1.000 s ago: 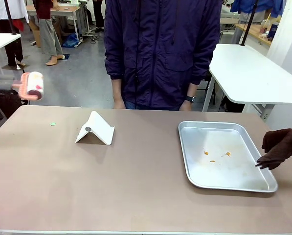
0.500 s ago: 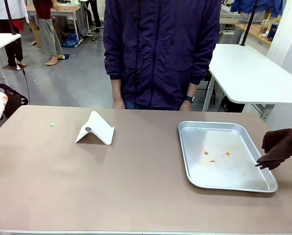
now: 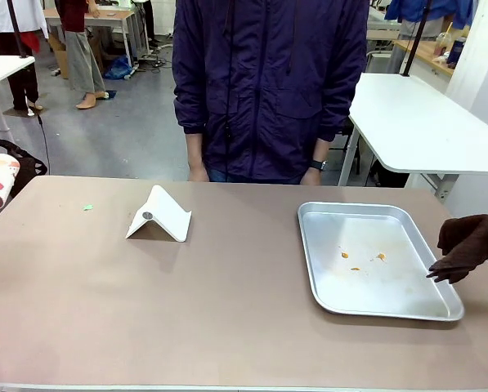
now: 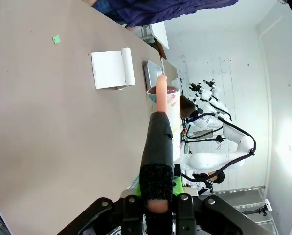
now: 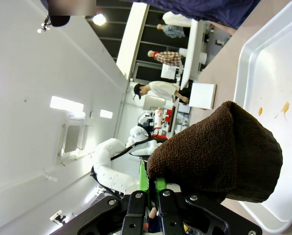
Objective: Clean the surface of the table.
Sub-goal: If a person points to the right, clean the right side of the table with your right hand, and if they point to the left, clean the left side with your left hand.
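While a person stands at the far side, the brown table runs wide across the room. It carries a white folded stand, a small green scrap near its left end and a metal tray with orange crumbs on the right. The left tool is clamped tight on the handle of a lint roller, held beyond the table's left end. The right tool is pinched shut on a brown cloth by the tray's right rim.

The left gripper has its fingers squeezed tight on a roller handle. The right gripper has its fingers pinching a brown cloth.
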### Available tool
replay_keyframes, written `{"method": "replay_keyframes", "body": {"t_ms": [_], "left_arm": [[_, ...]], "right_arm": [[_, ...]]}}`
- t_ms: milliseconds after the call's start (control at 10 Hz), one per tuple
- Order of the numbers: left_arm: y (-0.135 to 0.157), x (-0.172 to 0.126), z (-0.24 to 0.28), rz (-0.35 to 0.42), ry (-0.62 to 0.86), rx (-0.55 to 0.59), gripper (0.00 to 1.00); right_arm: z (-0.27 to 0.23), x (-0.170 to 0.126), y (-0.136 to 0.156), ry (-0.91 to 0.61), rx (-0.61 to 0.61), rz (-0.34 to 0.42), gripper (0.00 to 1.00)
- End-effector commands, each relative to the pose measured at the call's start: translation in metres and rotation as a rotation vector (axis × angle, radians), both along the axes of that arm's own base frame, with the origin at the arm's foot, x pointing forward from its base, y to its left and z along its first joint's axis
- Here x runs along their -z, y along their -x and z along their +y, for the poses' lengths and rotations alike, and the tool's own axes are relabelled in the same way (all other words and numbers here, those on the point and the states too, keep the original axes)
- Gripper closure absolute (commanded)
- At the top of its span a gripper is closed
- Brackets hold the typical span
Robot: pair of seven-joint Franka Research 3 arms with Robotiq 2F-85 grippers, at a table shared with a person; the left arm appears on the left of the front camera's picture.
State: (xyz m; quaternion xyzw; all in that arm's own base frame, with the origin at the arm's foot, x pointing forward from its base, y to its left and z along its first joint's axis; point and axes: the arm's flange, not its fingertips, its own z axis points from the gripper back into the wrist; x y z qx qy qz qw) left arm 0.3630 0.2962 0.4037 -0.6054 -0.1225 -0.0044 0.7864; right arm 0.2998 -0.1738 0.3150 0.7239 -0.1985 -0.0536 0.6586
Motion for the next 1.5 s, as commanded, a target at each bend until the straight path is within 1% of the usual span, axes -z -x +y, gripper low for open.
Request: {"method": "replay_keyframes", "body": {"t_ms": [0,100,300,600,700,800,900,1100,1200,1400], "left_arm": [[0.001,0.0,0.001,0.0,0.0,-0.003,0.78],[-0.01,0.001,0.002,0.002,-0.01,-0.011,0.78],[-0.031,0.005,0.002,0.03,-0.076,-0.087,0.78],[-0.08,0.019,0.002,0.115,-0.188,-0.168,0.78],[-0.098,0.025,-0.001,0.136,-0.213,-0.137,0.78],[-0.115,0.031,-0.007,0.134,-0.276,-0.124,0.78],[-0.131,0.038,-0.012,0.141,-0.333,-0.155,0.78],[-0.159,0.057,-0.024,0.197,-0.367,-0.114,0.78],[-0.168,0.067,-0.028,0.217,-0.378,-0.109,0.78],[-0.174,0.074,-0.031,0.221,-0.405,-0.132,0.78]], "right_arm": [[0.0,-0.006,0.001,0.002,0.0,0.007,1.0],[0.0,-0.006,0.001,0.002,0.0,0.007,1.0],[0.0,-0.006,0.001,0.002,0.0,0.007,1.0],[0.0,-0.006,0.001,0.002,0.0,0.007,1.0],[0.0,-0.006,0.001,0.002,0.0,0.007,1.0],[0.0,-0.006,0.001,0.002,0.0,0.007,1.0],[0.0,-0.006,0.001,0.002,0.0,0.007,1.0],[0.0,-0.006,0.001,0.002,0.0,0.007,1.0],[0.0,-0.006,0.001,0.002,0.0,0.007,1.0],[0.0,-0.006,0.001,0.002,0.0,0.007,1.0]]}}
